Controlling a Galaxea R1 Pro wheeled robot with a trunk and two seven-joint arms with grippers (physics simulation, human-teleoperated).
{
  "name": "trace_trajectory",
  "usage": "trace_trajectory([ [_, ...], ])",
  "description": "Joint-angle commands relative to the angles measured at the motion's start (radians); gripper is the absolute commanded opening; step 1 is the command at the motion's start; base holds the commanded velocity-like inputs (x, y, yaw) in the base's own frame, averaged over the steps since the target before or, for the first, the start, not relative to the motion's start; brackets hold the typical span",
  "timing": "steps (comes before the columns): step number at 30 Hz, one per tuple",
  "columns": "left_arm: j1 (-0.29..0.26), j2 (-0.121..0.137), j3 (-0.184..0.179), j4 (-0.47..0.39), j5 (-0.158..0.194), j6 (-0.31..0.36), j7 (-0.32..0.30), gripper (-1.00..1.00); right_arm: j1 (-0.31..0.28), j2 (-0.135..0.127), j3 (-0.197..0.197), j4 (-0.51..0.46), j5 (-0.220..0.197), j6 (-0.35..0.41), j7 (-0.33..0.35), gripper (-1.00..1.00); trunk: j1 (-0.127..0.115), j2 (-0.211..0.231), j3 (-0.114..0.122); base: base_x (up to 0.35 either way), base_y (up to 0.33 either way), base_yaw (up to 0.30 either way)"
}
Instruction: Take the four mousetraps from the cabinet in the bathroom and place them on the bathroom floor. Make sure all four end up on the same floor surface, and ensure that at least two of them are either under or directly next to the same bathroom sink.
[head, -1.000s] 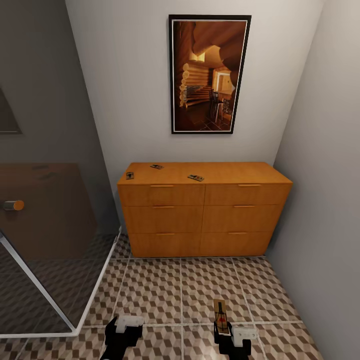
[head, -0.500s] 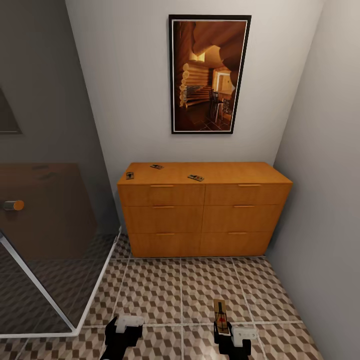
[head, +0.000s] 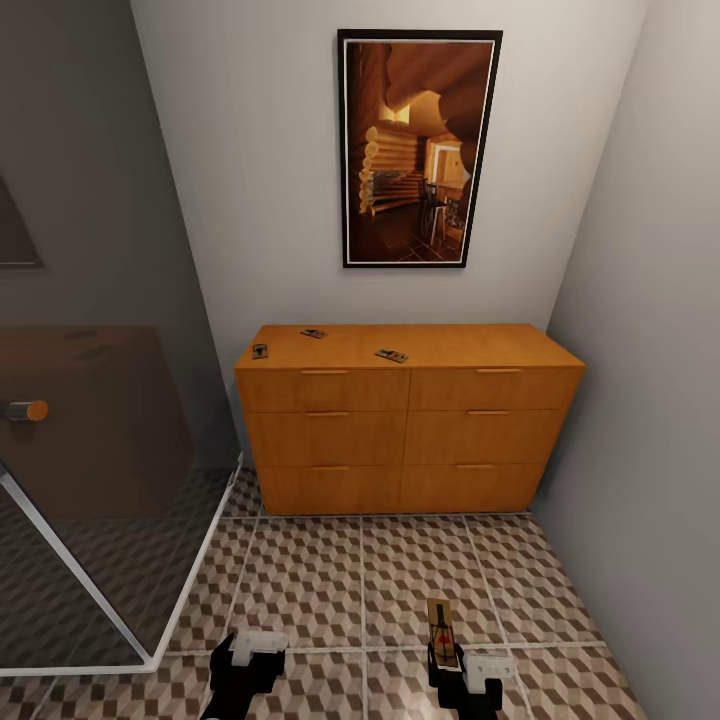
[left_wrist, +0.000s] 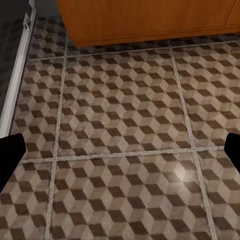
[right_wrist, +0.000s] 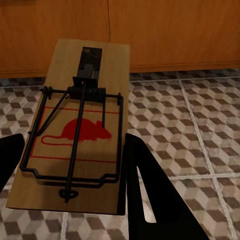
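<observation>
The orange-brown cabinet (head: 410, 420) stands against the far wall. Three mousetraps lie on its top: one at the left edge (head: 260, 351), one behind it (head: 314, 333), one near the middle (head: 391, 355). My right gripper (head: 442, 655) is well above the bathroom floor (head: 330, 580), shut on a fourth mousetrap (head: 440, 630). In the right wrist view that mousetrap (right_wrist: 80, 130) shows its red mouse mark and wire bar between the dark fingers (right_wrist: 150, 195). My left gripper (head: 245, 670) hangs open over bare tiles (left_wrist: 120, 125), with its fingertips (left_wrist: 10, 155) at the frame edges.
A glass shower screen (head: 90, 480) with a pale base rail (left_wrist: 17, 75) closes off the left. Grey walls stand behind and to the right of the cabinet. A framed picture (head: 420, 148) hangs above it. Open tiles lie between me and the drawers.
</observation>
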Motion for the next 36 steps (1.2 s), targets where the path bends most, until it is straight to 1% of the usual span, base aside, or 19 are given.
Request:
trace_trajectory([
  [1, -0.001, 0.001, -0.004, 0.001, -0.001, -0.003, 0.008, 1.00, -0.001, 0.000, -0.002, 0.001, 0.008, -0.002, -0.005, -1.00, 0.000, 0.000, -0.001, 0.000, 0.000, 0.000],
  [36, -0.001, 0.002, -0.003, 0.000, -0.001, -0.003, 0.008, 1.00, -0.001, 0.000, -0.002, 0.001, 0.007, -0.002, -0.005, -1.00, 0.000, 0.000, -0.001, 0.000, 0.000, 0.000],
])
